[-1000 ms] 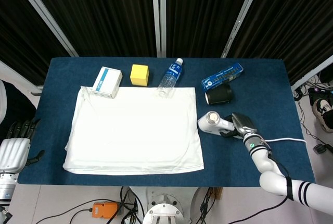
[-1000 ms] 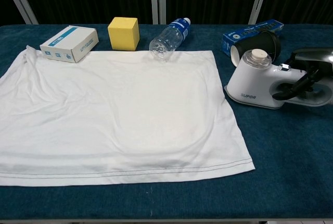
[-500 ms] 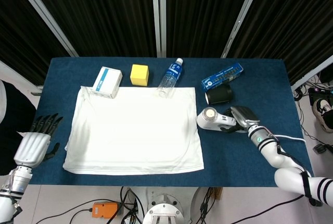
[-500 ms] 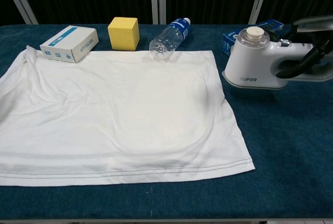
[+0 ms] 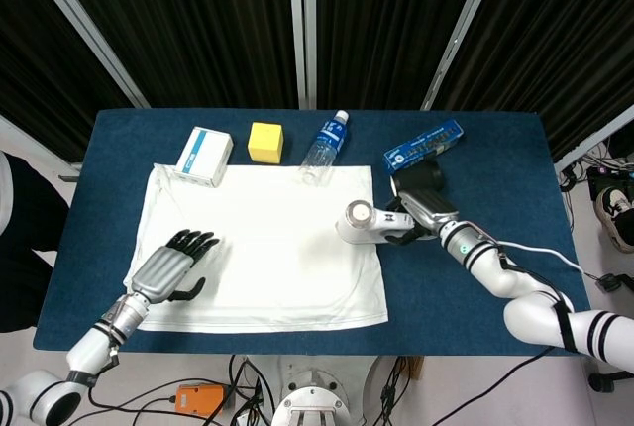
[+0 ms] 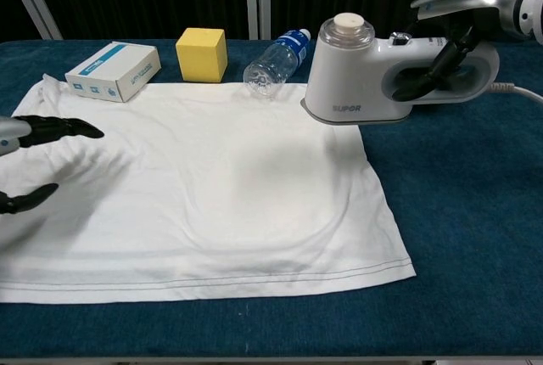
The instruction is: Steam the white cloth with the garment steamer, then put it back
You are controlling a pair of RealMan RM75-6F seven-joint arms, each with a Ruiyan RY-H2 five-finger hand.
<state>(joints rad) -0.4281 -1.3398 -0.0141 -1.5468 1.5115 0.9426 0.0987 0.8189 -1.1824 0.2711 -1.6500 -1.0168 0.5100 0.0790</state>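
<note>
The right robot hand [image 6: 462, 38] grips the steamer [image 6: 382, 76] by its handle, lifted at the cloth's [image 5: 258, 248] right edge, mid-frame. The left robot hand [image 5: 170, 266], fingers spread, hovers over the cloth's left side. Steaming looks barely begun; returning the steamer remains.

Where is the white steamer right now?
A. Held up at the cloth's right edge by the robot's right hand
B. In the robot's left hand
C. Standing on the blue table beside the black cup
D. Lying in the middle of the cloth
A: the right hand grips the garment steamer by its handle, raised at the white cloth's right edge.
</note>
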